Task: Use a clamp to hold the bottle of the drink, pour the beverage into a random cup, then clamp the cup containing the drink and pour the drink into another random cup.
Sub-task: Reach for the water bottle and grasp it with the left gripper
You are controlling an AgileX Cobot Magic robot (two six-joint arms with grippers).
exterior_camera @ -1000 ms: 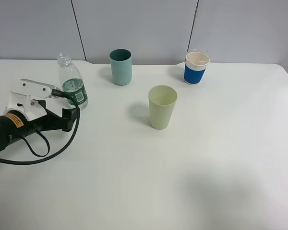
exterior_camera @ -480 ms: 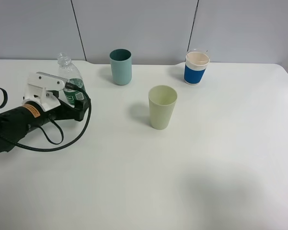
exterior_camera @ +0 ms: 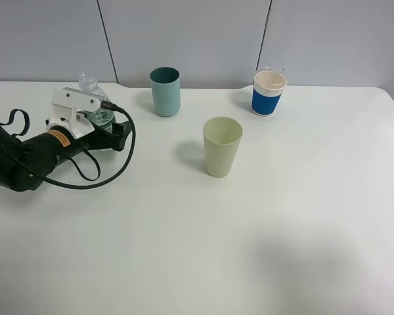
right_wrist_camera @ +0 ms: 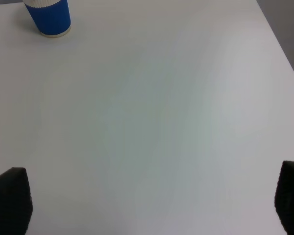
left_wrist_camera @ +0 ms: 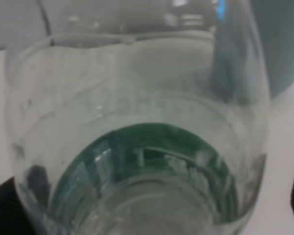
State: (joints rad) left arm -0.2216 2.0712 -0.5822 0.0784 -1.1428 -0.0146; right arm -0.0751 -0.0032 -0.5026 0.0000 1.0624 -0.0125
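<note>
A clear plastic bottle [exterior_camera: 90,85] with a green label stands uncapped at the table's left and holds clear liquid. My left gripper [exterior_camera: 109,129] is open, with its jaws on either side of the bottle's lower body. In the left wrist view the bottle [left_wrist_camera: 137,122] fills the frame, with dark fingertips [left_wrist_camera: 2,208] at the edges. A teal cup [exterior_camera: 165,92], a pale green cup [exterior_camera: 222,146] and a blue-sleeved white cup [exterior_camera: 269,92] stand upright. My right gripper [right_wrist_camera: 149,200] is open over bare table and is out of the exterior view.
The white table [exterior_camera: 282,230] ends at a grey panel wall at the back. The left arm's black cable [exterior_camera: 85,180] loops through the air and back over the arm. The blue-sleeved cup [right_wrist_camera: 48,17] also shows in the right wrist view, and the teal cup [left_wrist_camera: 279,44] behind the bottle in the left one.
My left gripper has moved forward and to the right, from in front of the bottle to around its lower body. The cups and the bottle have not moved.
</note>
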